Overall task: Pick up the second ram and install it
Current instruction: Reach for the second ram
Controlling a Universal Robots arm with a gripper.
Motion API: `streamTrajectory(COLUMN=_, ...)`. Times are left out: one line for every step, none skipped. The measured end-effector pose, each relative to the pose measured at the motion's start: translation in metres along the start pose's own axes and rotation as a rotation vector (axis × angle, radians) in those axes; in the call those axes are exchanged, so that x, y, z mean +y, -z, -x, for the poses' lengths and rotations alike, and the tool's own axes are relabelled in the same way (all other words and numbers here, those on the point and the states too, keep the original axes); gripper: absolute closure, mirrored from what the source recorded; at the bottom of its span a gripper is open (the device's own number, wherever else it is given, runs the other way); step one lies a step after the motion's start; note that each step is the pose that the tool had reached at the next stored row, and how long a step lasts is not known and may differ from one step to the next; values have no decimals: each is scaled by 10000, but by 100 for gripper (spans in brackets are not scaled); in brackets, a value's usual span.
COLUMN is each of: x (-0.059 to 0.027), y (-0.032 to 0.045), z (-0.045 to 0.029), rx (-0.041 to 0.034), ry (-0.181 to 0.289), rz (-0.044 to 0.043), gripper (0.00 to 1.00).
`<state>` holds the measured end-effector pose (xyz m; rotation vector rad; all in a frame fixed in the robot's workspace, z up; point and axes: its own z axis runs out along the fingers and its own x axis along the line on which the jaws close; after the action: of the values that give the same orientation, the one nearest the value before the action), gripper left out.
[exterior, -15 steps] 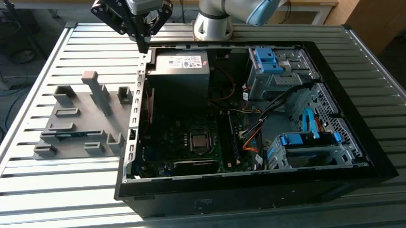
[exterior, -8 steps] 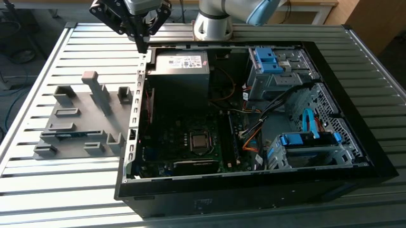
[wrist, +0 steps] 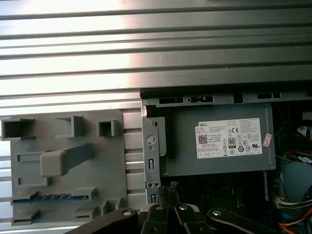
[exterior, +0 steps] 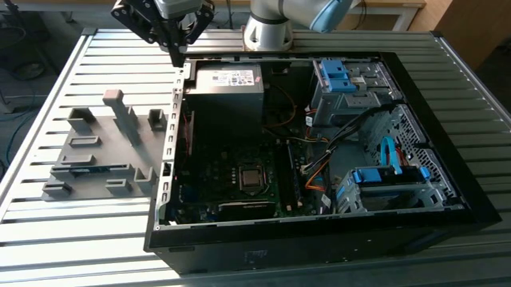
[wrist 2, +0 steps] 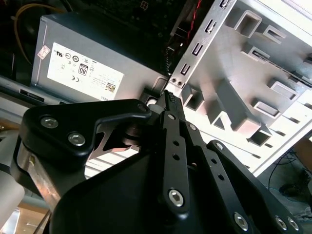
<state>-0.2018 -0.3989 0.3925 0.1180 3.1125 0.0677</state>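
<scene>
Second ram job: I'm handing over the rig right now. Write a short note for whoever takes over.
End effector: shut, holding nothing, above the edge of the open computer case, near the power supply.
Second ram: sits in a slot of the grey holder tray, on the table beside the case, well apart from the end effector.
Done: nothing that shows; the ram is not yet picked up.
Left: the pick-up and the install inside the case.

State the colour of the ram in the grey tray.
The ram is blue, clearest in the first wrist view.
</scene>
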Motion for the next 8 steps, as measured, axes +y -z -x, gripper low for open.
streamTrajectory(x=0, y=0, z=-2, rx=0, ry=0, rz=-1, gripper=89)
streamTrajectory(x=0, y=0, z=-4, rx=0, ry=0, rz=-1, gripper=89)
streamTrajectory(x=0, y=0, z=-7, rx=0, ry=0, rz=-1, gripper=89)
streamTrajectory(x=-1, y=0, z=-9, rx=0, ry=0, rz=0, gripper=89)
streamTrajectory(x=-1, y=0, z=-11, rx=0, ry=0, rz=0, gripper=89)
streamTrajectory(x=-1, y=0, z=-14, rx=0, ry=0, rz=0, gripper=89)
streamTrajectory(x=-1, y=0, z=-16, rx=0, ry=0, rz=-1, gripper=89)
streamTrajectory(x=-1, y=0, z=-18, rx=0, ry=0, rz=0, gripper=89)
